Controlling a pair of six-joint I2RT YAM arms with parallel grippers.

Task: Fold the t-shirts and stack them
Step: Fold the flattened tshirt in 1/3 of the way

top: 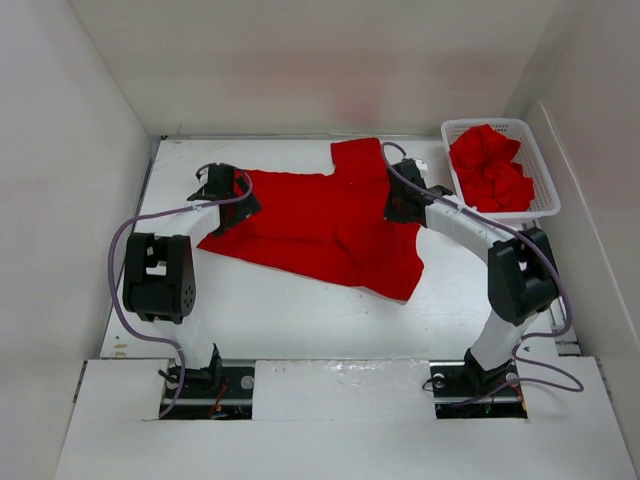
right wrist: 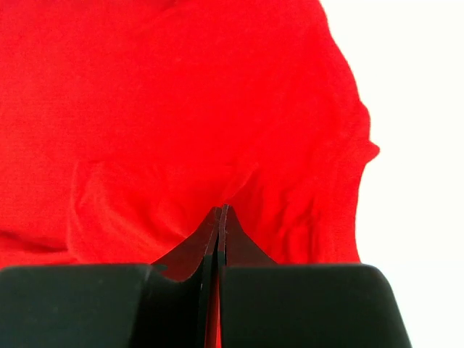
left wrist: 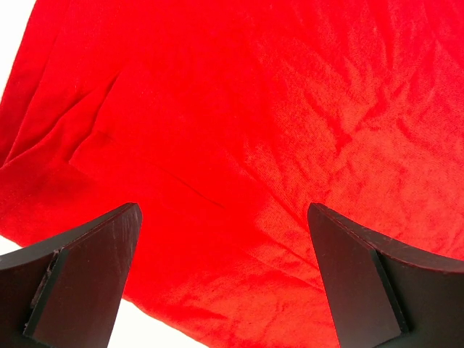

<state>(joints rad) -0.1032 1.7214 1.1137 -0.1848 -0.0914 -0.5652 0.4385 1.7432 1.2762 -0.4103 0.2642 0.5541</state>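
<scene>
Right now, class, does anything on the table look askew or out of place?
The plain red cloth t-shirt lies slanted and wrinkled, not laid square. More red shirts sit crumpled in the white plastic mesh basket.

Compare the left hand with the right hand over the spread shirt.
The left hand stands wide open; the right hand is shut. The left hand grips nothing, while the right hand pinches the spread t-shirt. The left hand is at its left edge, the right hand at its right side. Both are black and over the same red cloth.
</scene>
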